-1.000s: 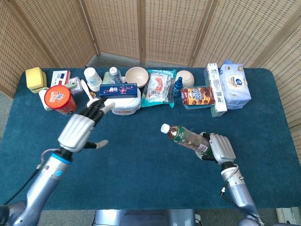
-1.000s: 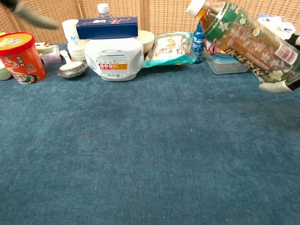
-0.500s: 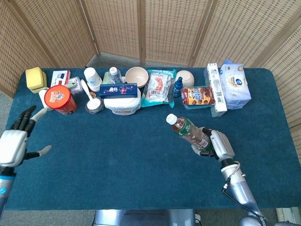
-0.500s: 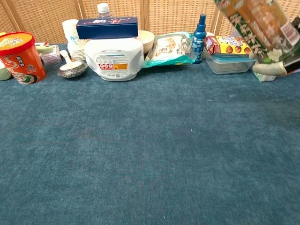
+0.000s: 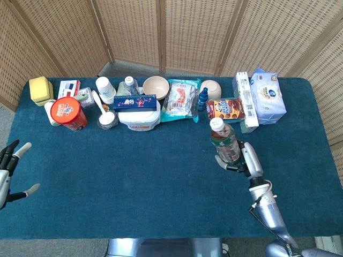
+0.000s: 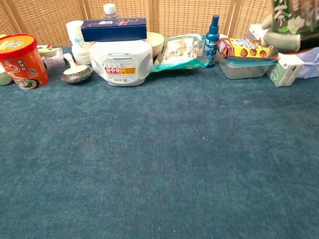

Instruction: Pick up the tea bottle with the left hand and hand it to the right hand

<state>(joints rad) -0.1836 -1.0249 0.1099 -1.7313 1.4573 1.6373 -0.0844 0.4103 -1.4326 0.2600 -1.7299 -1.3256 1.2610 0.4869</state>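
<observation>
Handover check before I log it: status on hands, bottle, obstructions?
Right hand grips tea bottle, upright, off the table. Left hand empty, fingers apart, at the left edge. Nothing between them; snack row behind the bottle.

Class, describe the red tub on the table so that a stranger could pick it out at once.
Start at the blue table and follow the row of goods along its far edge toward the left end. The red tub stands near that end, in front of a small red and white box. It is the only round red container, with printed pictures on its lid and side.
</observation>
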